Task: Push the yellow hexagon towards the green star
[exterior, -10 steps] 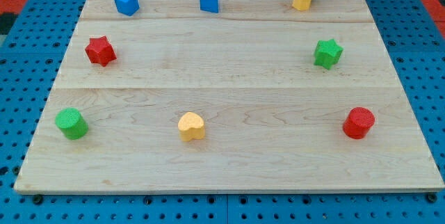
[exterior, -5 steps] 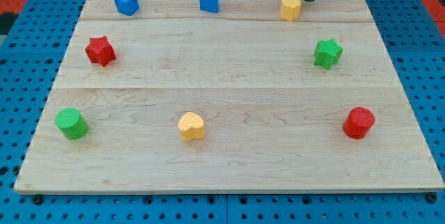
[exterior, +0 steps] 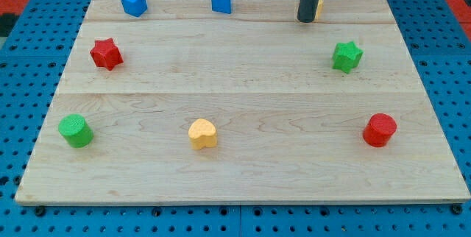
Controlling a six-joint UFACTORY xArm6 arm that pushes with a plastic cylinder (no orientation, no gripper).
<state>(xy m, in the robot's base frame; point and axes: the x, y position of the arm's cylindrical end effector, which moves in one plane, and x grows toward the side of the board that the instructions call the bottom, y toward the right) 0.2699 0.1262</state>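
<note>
— Where is the small yellow hexagon block point(exterior: 319, 5) right now?

— Near the wooden board's point(exterior: 243, 156) top edge, toward the top right corner. Only a sliver of yellow shows; the straight dark rod stands in front of it and hides the rest.

— And the rod's end?

— The robot would call it "my tip" point(exterior: 305, 20), and it rests on the board at the hexagon's left side, touching it or just beside it; I cannot tell which. There is no gripper at all, so nothing opens, closes or holds. It only pushes.

— Where is the target?

— The green star-shaped block point(exterior: 346, 56) sits near the right edge, below the hexagon and slightly to its right, well apart from it.

— So how should the push go?

— In my judgement the tip should sit on the hexagon's far side from the star, meaning its upper left, then drive down and a little right. Pushing from the plain left risks sliding the block along the top edge toward the corner. A centred contact keeps the block from spinning off the rod.

— Anything in the way?

— No. The 2 blue blocks point(exterior: 133, 2) point(exterior: 221, 0) lie along the top edge further left, and the red star point(exterior: 106, 53) is near the left edge.
</note>
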